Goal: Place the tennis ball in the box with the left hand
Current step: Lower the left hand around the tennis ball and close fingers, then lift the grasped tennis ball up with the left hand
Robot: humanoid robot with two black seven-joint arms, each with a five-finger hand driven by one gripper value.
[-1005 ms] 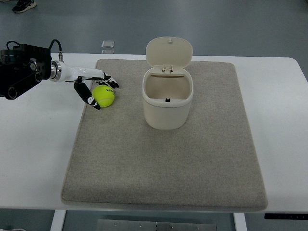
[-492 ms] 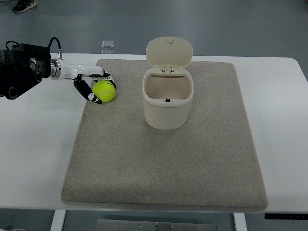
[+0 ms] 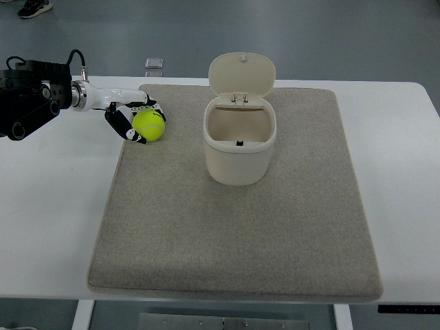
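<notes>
Yellow-green felt is showing between dark fingers at the left of the top view, where the tennis ball [image 3: 149, 124] is sitting in the curl of the left hand [image 3: 135, 121] over the left edge of the grey felt mat [image 3: 234, 234]. The fingers are wrapping around the ball from the left and underneath, with the white thumb side lying along its upper edge, so the hand is clasping the ball rather than merely resting beside it; whether the ball is clear of the mat or just touching it is not something this steep angle is letting me tell. The arm is reaching in from the picture's left edge, its black forearm housing [image 3: 27, 96] lying over the bare white table [image 3: 48, 206]. The cream box [image 3: 239, 141] is standing upright near the middle of the mat, well apart from the ball and to its right, and its hinged lid [image 3: 242, 74] is tilting back and away from the robot, which is leaving the mouth fully exposed toward the camera and the approaching hand. I am judging the grasp as just secured, with the carry across to the box and the release over its opening not yet done. The right hand is not appearing anywhere in this view.
</notes>
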